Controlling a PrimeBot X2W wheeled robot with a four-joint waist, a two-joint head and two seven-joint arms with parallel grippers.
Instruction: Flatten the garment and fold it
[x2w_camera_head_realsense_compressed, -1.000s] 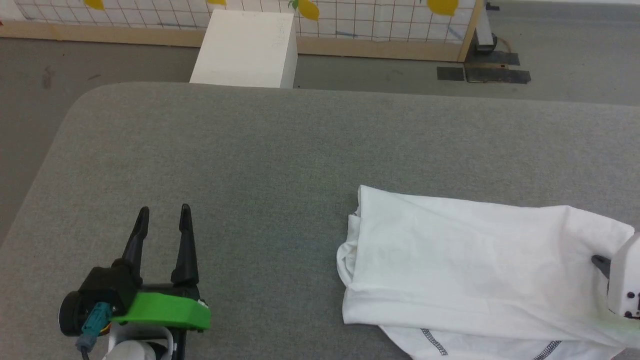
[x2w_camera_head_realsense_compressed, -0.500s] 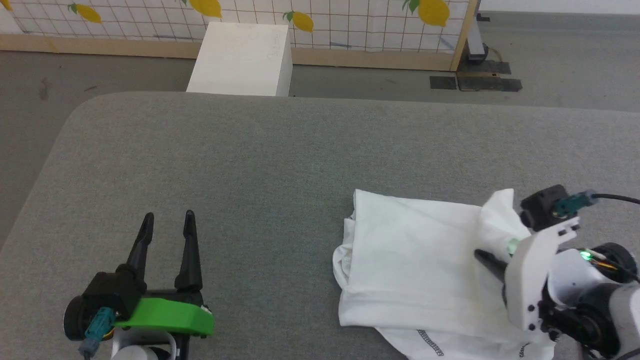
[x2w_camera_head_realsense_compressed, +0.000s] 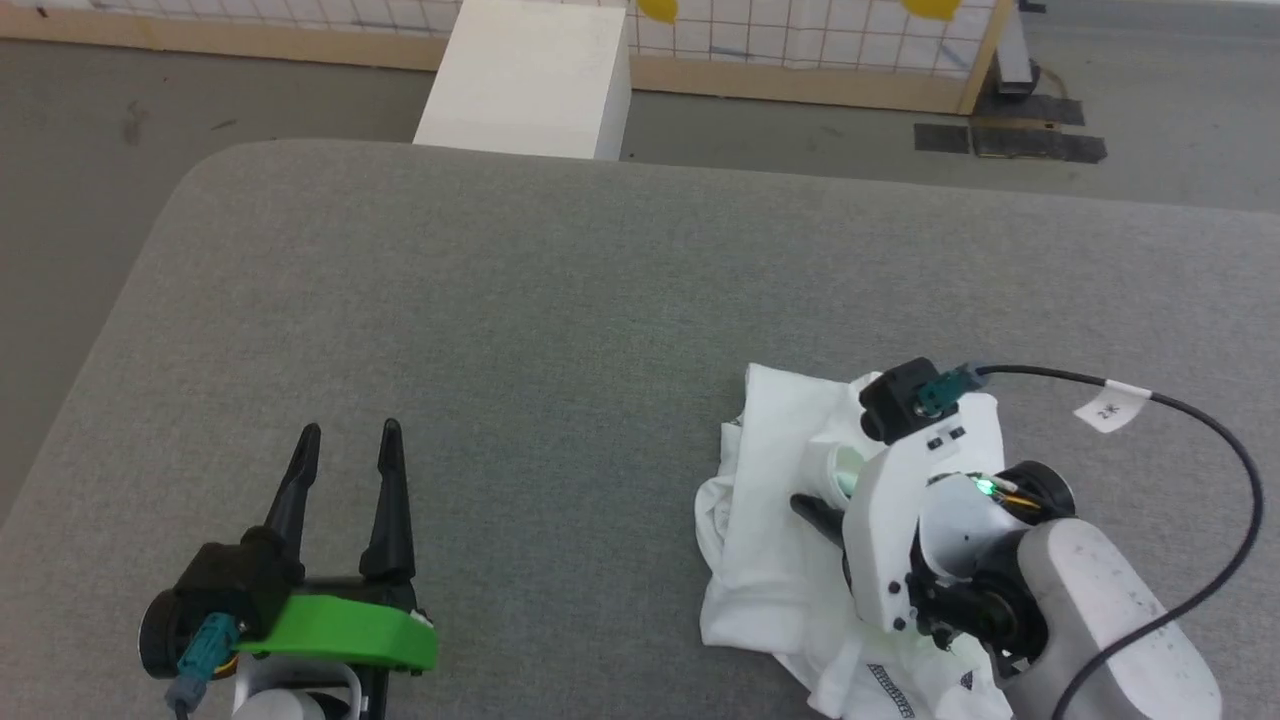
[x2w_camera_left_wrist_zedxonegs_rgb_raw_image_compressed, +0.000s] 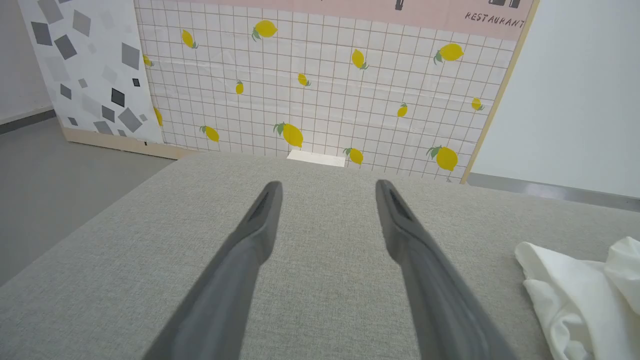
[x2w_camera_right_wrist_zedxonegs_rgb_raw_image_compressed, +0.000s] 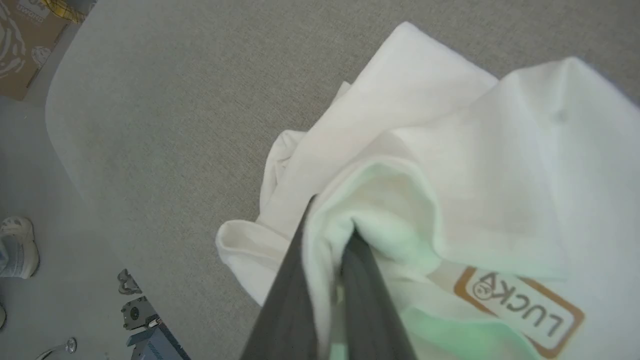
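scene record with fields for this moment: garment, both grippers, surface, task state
garment: white shirt, partly folded on the right of the grey table
right gripper: shut on a fold of the garment
left gripper: open, empty, apart from the garment
beyond table: white box on the floor
task state: flattened, partly folded, another fold under way

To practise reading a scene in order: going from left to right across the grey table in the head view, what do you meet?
In order: left claw → white garment → white cable tag.
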